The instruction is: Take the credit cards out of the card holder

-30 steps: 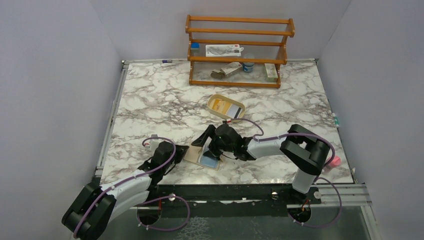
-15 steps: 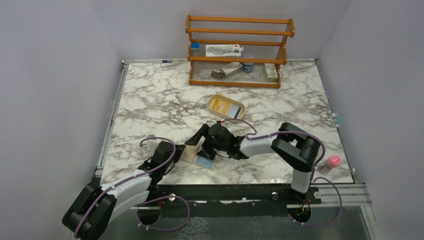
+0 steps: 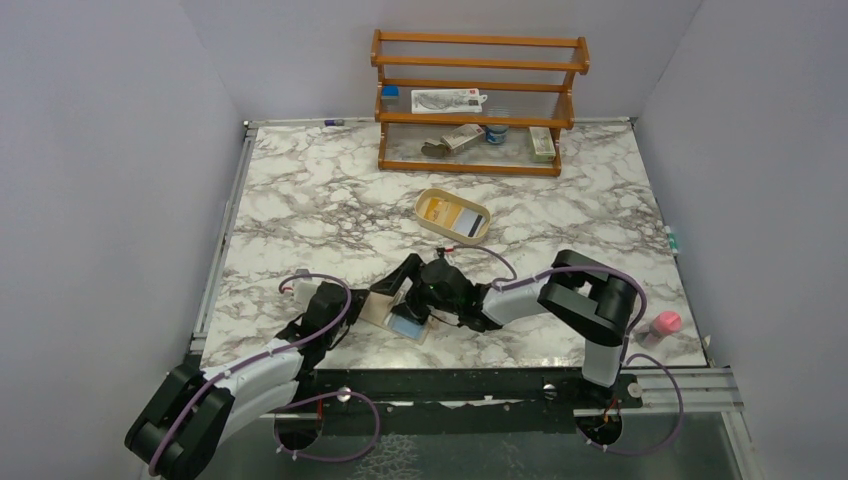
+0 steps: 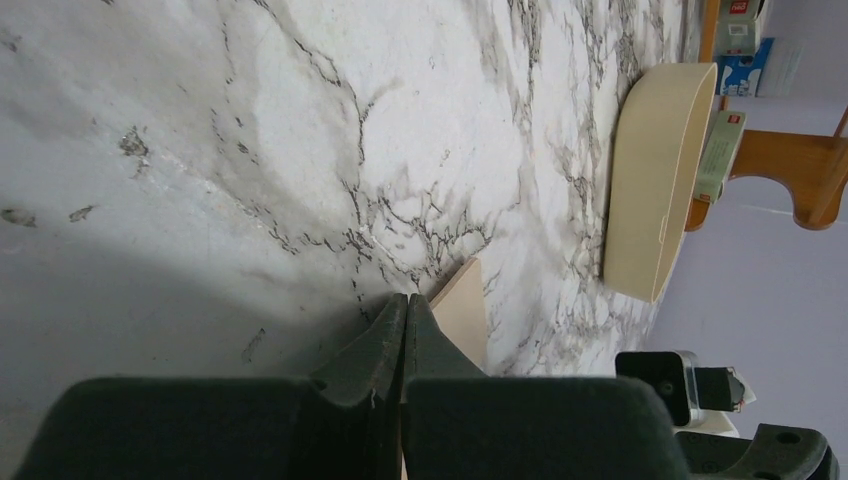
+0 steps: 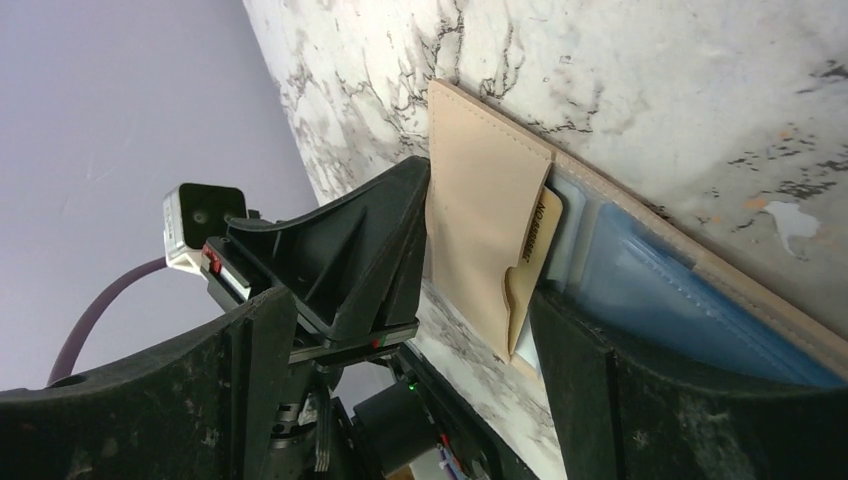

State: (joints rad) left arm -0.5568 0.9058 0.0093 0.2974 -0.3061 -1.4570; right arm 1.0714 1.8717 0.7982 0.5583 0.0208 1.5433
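Note:
The tan card holder lies open on the marble near the front, its light blue panel facing up. My left gripper is shut on the holder's left edge; the tan edge shows beside its closed fingertips. My right gripper is open and low over the holder, one finger on the blue panel. A tan-yellow card sticks out of the tan pocket. A yellow-orange card and a whitish-grey card with a dark band lie in the oval tray.
The oval tan tray stands behind the holder and also shows in the left wrist view. A wooden rack with small items is at the back. A pink object sits at the right front edge.
My right gripper has moved slightly left over the open holder. The left gripper has stayed on the holder's edge.

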